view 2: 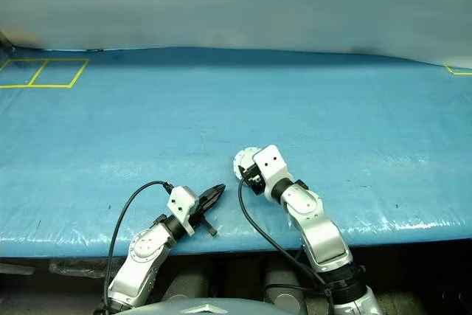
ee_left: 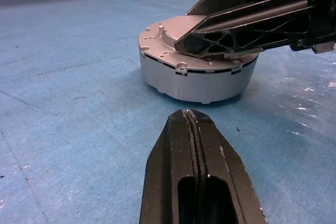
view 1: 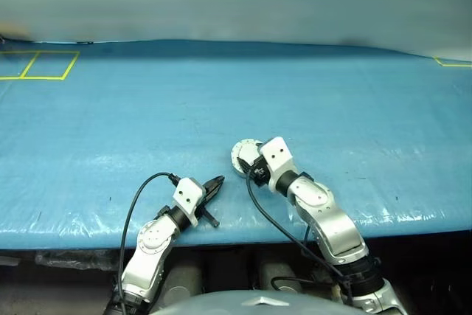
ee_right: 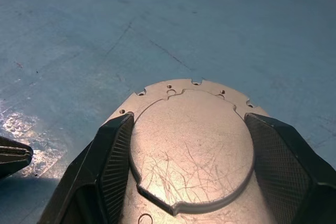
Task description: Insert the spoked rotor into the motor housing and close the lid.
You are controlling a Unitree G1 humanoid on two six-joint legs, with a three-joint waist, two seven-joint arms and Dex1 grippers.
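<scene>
A: Where's the motor housing (ee_left: 197,80) now?

B: On the blue bench (view 1: 110,123), near its front edge, just ahead of the robot. The lid (ee_right: 191,148) lies flat on top of it. I see only a thin dark seam round the rim, so it looks closed or nearly so.

A: And the spoked wheel?

B: I can't make it out; my guess is it already sits inside, under the lid.

A: The pincers?

B: The right pincer (ee_right: 189,156) is spread wide, one finger on each side of the lid's raised centre, resting on or just over the top. Whether it presses, I can't tell. The left pincer (ee_left: 197,129) is pressed together, empty, pointing at the housing from just beside it, not touching.

A: So which step?

B: The last, I'd judge: seating the lid. The next move calls for a check that the seam is even, then lifting the right pincer straight off without dragging the housing.
</scene>
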